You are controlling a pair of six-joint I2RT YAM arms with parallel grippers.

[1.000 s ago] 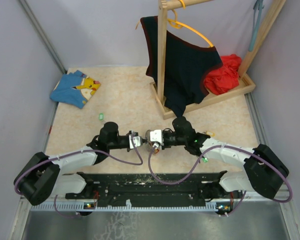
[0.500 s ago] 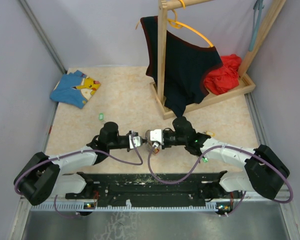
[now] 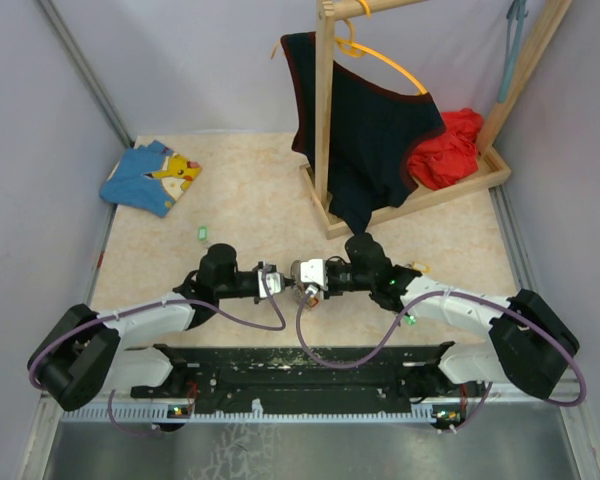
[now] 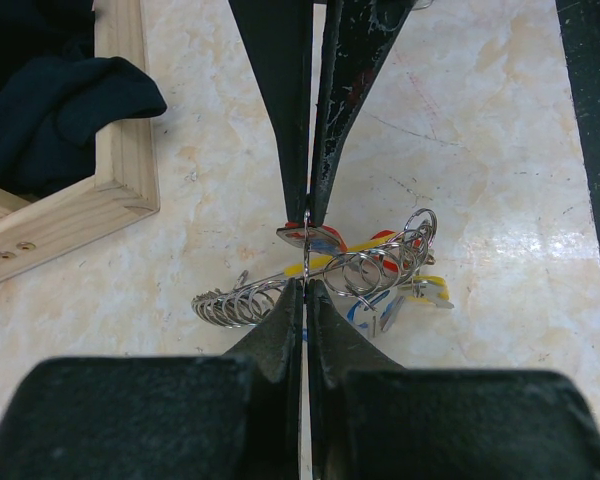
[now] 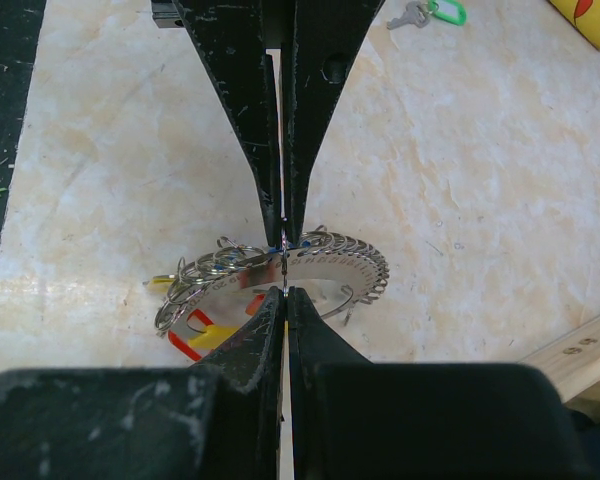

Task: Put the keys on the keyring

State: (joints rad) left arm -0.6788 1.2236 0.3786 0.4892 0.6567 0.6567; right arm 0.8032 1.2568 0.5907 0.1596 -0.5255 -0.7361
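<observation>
The keyring (image 4: pixel 365 265) is a bunch of silvery rings with a wire coil and red, yellow and blue tags, held low over the table between the two arms. My left gripper (image 4: pixel 305 288) is shut on a thin ring of the bunch from one side. My right gripper (image 5: pixel 283 292) is shut on the same ring (image 5: pixel 283 262) from the opposite side, tip to tip. In the top view the left gripper (image 3: pixel 273 282) and right gripper (image 3: pixel 302 282) meet at the table's middle. Two keys with green tags lie loose on the table, also seen as the green keys (image 5: pixel 432 12).
A wooden rack (image 3: pixel 325 120) stands at the back right with a dark garment (image 3: pixel 365 130) on an orange hanger (image 3: pixel 385 55); its base frame (image 4: pixel 120 190) lies close by. A red cloth (image 3: pixel 448 150) sits in the base. A blue cartoon cloth (image 3: pixel 150 177) lies back left.
</observation>
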